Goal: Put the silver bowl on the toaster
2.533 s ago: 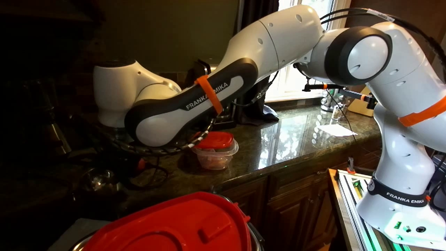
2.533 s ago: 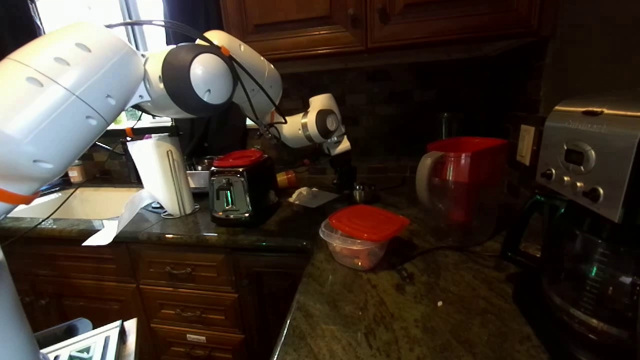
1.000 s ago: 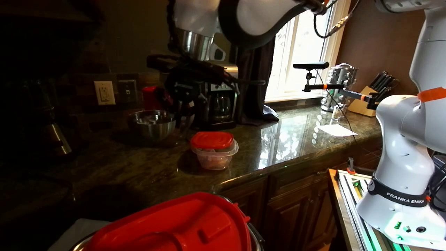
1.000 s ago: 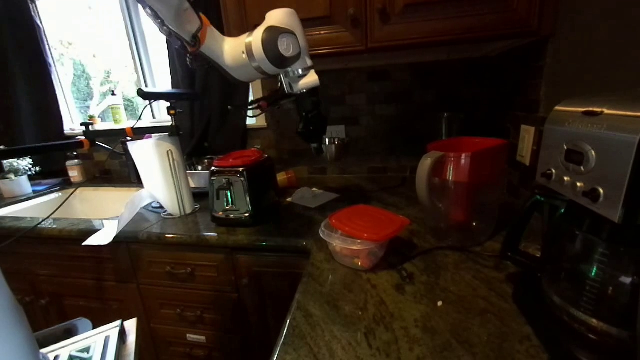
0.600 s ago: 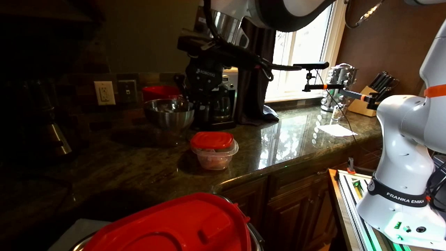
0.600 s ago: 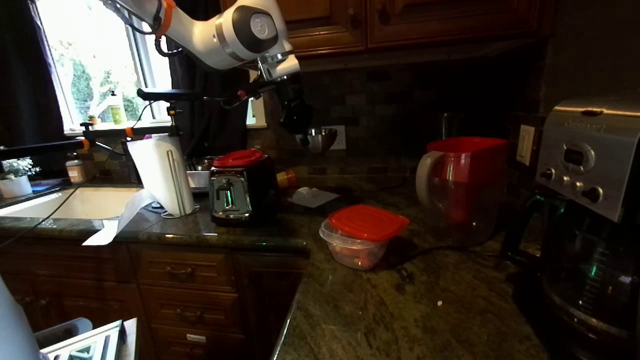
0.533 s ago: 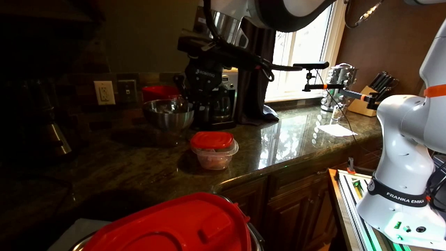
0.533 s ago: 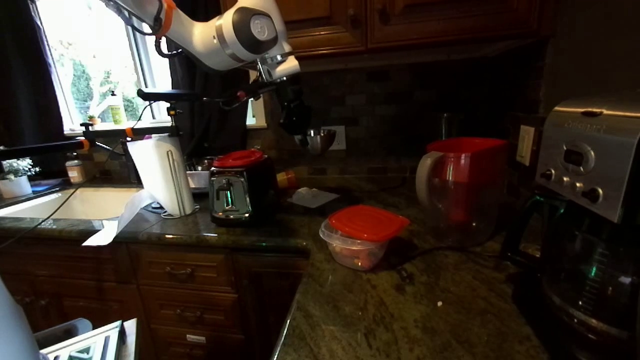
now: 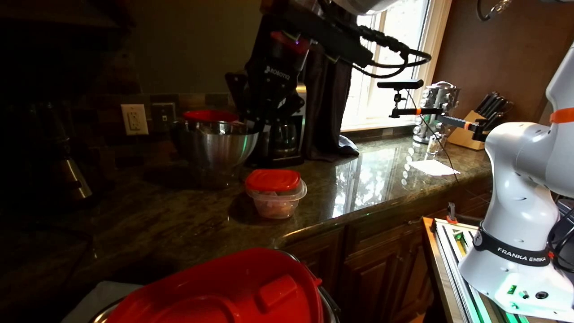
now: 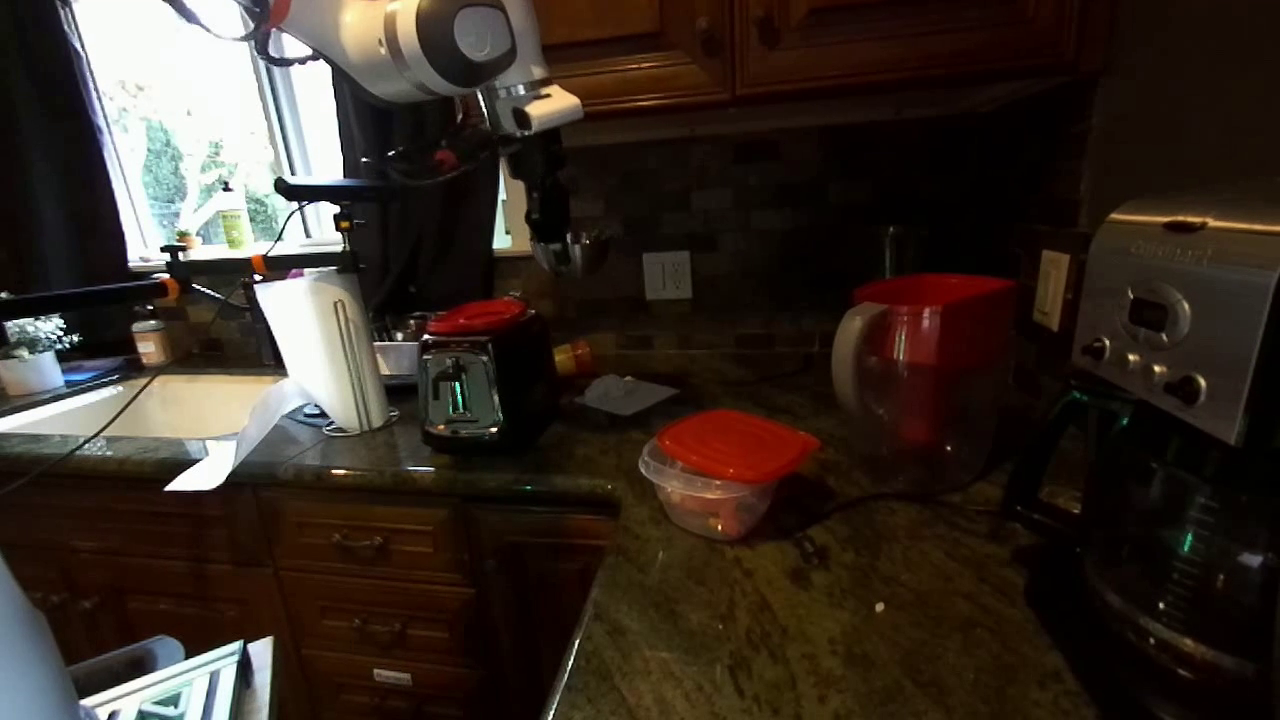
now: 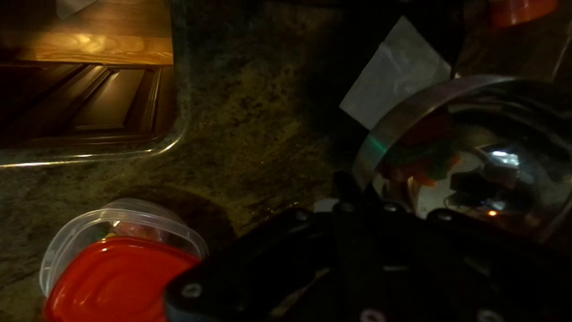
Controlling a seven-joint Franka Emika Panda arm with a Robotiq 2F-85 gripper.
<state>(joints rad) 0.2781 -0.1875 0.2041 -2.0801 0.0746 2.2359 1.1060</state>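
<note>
1. Grip: Robotiq gripper [image 11: 361, 190] closed to a thin gap, rim of the silver bowl [image 10: 585, 256] pinched btwn its fingers. Don't ease off yet.
2. Bowl's airborne, well clear of the countertop [image 10: 700, 620], nr upper ctr in an exterior view, higher than & a bit right of the toaster [image 10: 462, 395] in frame. Prob. mid-transfer.
3. Next: bring it toward frame-left, slow, w/ enough height for the base to clear the toaster.
4. NB red plastic lid [image 10: 478, 317] lies on top; bowl would likely land on it, & it may slide. Straight down, no sideways drag.
5. Hold is one-sided, so bowl could pivot; small wrist moves, rim level.
6. Ctr the bowl's base, not the gripper, over the toaster.
7. Don't overshoot: paper towel roll [image 10: 310, 350] stands farther frame-left.
8. Release only once base sits flat, then back off upward.
</note>
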